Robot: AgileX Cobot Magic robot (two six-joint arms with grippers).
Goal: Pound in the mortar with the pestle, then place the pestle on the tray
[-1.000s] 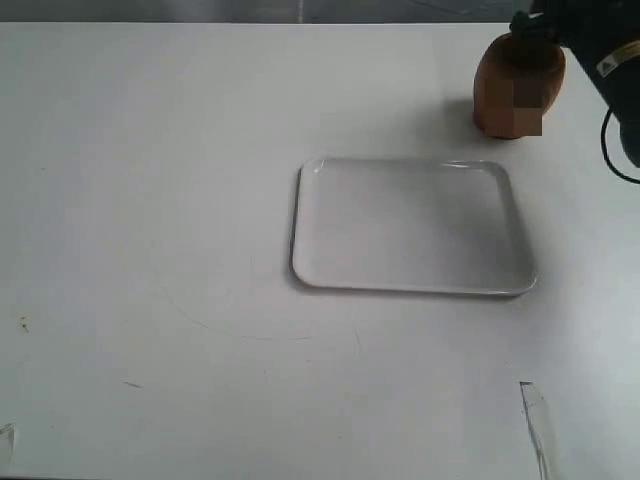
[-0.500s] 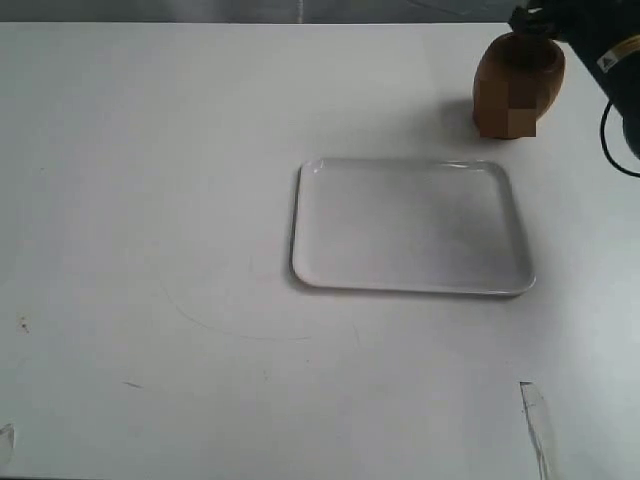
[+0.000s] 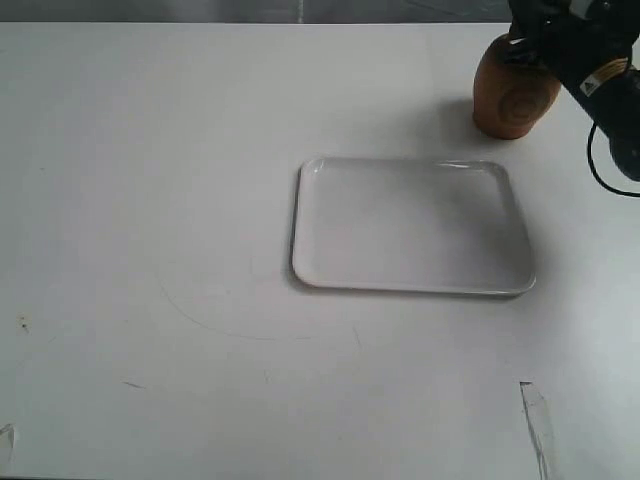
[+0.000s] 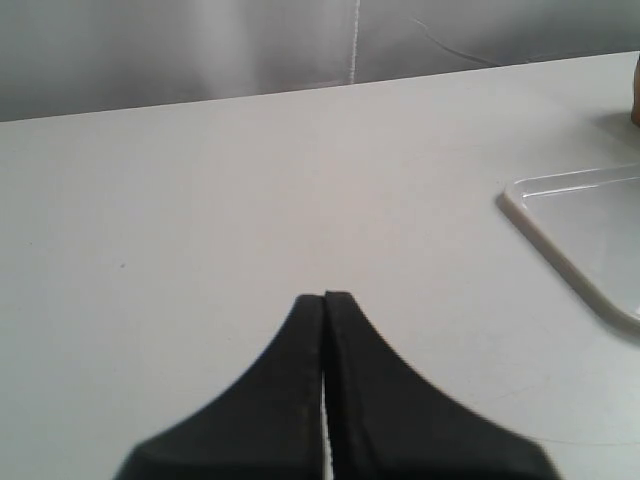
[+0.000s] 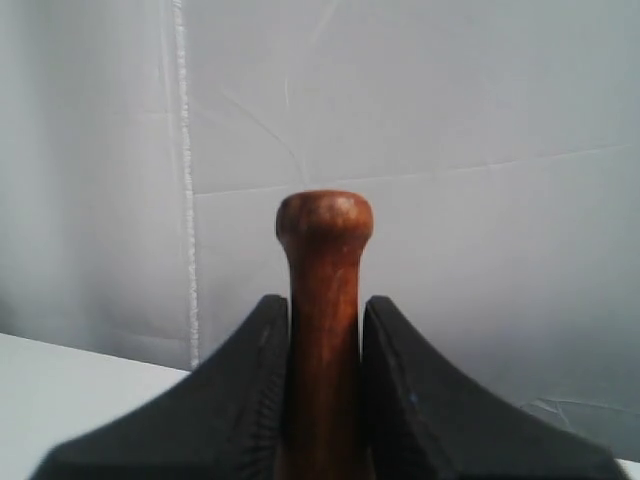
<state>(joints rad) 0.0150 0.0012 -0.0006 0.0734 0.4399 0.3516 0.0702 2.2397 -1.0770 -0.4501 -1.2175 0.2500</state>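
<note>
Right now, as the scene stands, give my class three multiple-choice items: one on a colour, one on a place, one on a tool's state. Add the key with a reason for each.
1. The tray is:
A white
B blue
C black

2. The mortar stands:
A in the tray's middle
B on the table, off the tray
C on the tray's rim

3. The right tool is:
A open and empty
B shut on the pestle
C shut and empty

Key:
1 A: its whole surface shows white.
2 B: bare table lies between it and the tray's rim.
3 B: the right wrist view shows its jaws clamping the pestle's neck.
</note>
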